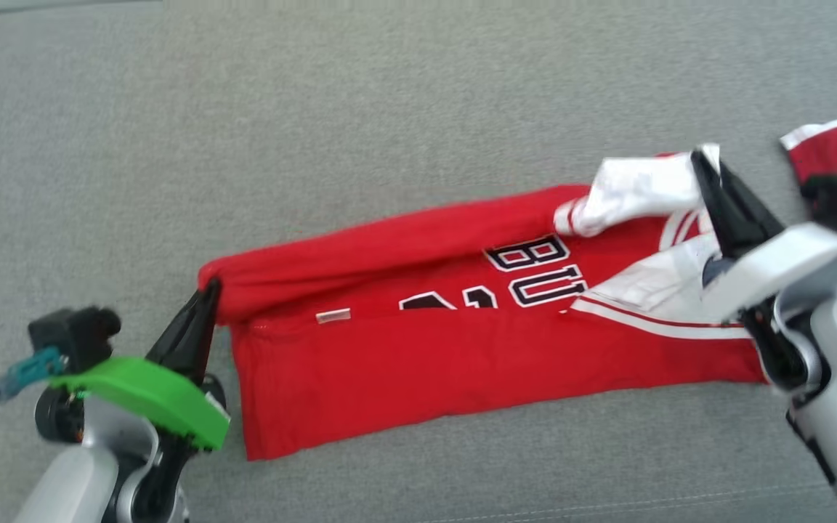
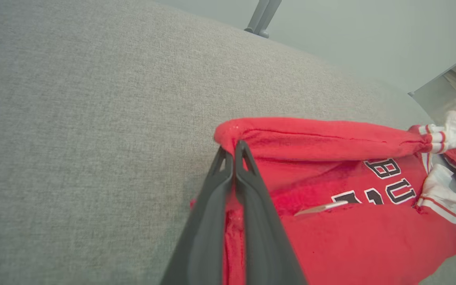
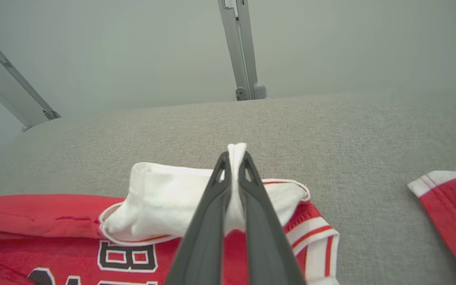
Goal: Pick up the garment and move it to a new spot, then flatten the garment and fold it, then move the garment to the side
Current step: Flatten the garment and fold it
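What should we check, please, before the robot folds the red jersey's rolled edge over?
1. Grip of left end effector on the jersey's rolled red edge: ok, shut on it.
2. Grip of right end effector on the white sleeve fabric: ok, shut on it.
3. Both grips on the same layer: cannot tell.
4. Flatness of jersey: not ok; far edge rolled, white fabric bunched.
5. Whether the red-and-white piece at far right belongs to this jersey: cannot tell.
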